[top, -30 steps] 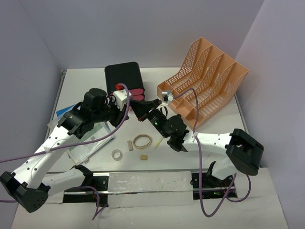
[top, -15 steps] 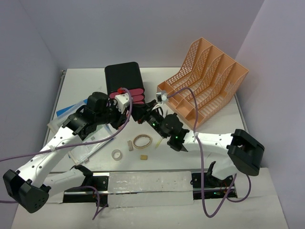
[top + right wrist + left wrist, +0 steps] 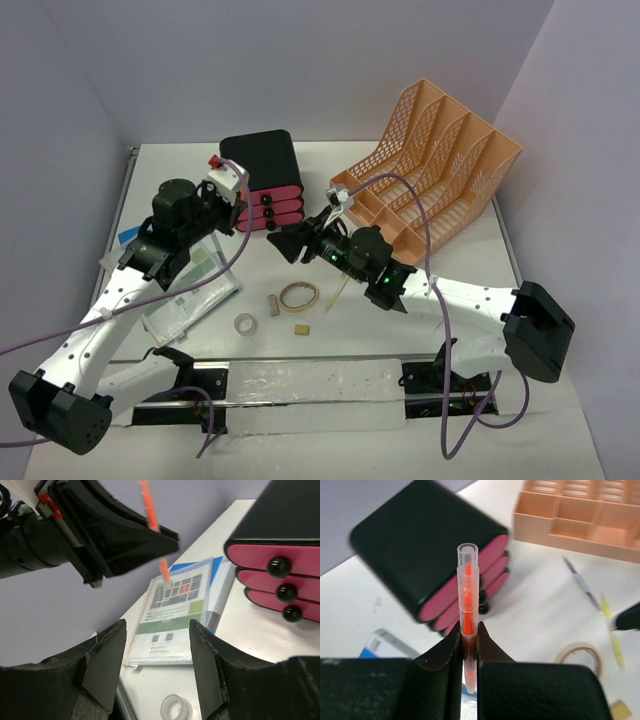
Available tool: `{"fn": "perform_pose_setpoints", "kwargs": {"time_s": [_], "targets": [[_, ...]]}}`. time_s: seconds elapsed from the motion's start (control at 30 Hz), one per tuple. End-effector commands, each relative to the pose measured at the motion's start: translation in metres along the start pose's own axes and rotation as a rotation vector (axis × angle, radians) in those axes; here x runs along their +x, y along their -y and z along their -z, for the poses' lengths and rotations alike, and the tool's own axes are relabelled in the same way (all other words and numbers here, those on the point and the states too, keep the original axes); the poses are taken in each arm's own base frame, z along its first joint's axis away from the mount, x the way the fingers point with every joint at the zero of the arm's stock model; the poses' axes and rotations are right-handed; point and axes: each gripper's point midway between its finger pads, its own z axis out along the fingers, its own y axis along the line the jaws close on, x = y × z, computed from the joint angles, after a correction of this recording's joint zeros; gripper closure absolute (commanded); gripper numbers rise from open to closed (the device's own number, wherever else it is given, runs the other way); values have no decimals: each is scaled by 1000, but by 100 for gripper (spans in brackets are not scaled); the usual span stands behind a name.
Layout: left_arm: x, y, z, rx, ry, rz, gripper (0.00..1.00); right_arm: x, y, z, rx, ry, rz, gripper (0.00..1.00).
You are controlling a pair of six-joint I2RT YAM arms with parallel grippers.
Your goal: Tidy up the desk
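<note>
My left hand (image 3: 469, 632) pinches an orange pen (image 3: 468, 590), a grip seen in both wrist views. My right hand (image 3: 156, 630) gapes empty over the worktop (image 3: 245, 630). Booklet (image 3: 172, 610) print unreadable.

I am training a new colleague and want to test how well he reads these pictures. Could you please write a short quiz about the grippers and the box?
1. True or false: the left gripper is shut on an orange pen.
2. How many pink drawers does the black box have? A: two. B: three. C: four.
3. Fill the gap: the right gripper is ___ and holds nothing.
Key: 1 true; 2 B; 3 open.
</note>
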Motion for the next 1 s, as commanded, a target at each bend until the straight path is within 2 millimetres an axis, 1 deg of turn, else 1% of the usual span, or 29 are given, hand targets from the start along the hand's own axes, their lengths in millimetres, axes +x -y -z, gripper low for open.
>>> {"fn": "perform_pose_setpoints", "kwargs": {"time_s": [0.0, 0.03, 0.07, 0.1, 0.13, 0.17, 0.2, 0.23, 0.27, 0.3, 0.33, 0.37, 0.4, 0.47, 0.53, 0.6, 0.63, 0.67, 0.7, 0.8, 0.83, 0.97], "targets": [[-3, -48, 7, -125, 38, 59, 100, -29, 6, -10, 75, 46, -23, 38], [-3, -60, 11, -151, 43, 79, 100, -30, 14, -15, 126, 43, -17, 38], [-1, -76, 17, -189, 46, 100, 100, -33, 18, -26, 166, 41, -10, 37], [0, -83, 20, -206, 50, 114, 100, -24, 32, -32, 224, 15, -1, 36], [1, -94, 24, -230, 51, 131, 100, -23, 40, -37, 278, -1, 10, 35], [4, -108, 32, -257, 56, 164, 100, -28, 50, -48, 342, 9, 28, 33], [6, -115, 37, -267, 62, 191, 100, -20, 66, -54, 418, -2, 47, 32], [8, -122, 42, -277, 68, 210, 100, -15, 77, -58, 471, -16, 64, 32], [12, -132, 49, -297, 75, 226, 100, -19, 79, -63, 493, -14, 74, 32], [19, -139, 53, -316, 70, 240, 100, -18, 89, -70, 544, -20, 98, 33], [23, -143, 56, -330, 68, 241, 100, -20, 92, -76, 566, -7, 103, 33], [26, -145, 58, -338, 66, 240, 100, -14, 99, -78, 600, -30, 121, 34], [33, -147, 59, -347, 57, 238, 100, -15, 105, -86, 637, -26, 136, 37], [44, -147, 57, -343, 38, 237, 100, -11, 113, -93, 694, -34, 186, 38], [52, -145, 53, -329, 27, 239, 100, -9, 121, -95, 753, -42, 253, 39], [58, -143, 49, -311, 19, 237, 100, 4, 128, -102, 786, -67, 306, 39], [60, -143, 48, -307, 19, 237, 100, 0, 128, -106, 792, -61, 311, 39], [60, -143, 47, -305, 19, 236, 100, 1, 128, -109, 792, -59, 311, 40], [61, -142, 46, -298, 19, 235, 100, 3, 132, -109, 808, -73, 327, 40], [63, -140, 42, -271, 18, 236, 100, 9, 140, -117, 836, -78, 351, 42], [63, -139, 41, -265, 18, 234, 100, 14, 144, -118, 845, -89, 363, 42], [64, -137, 39, -241, 17, 230, 100, 18, 148, -125, 856, -96, 380, 43]]}}
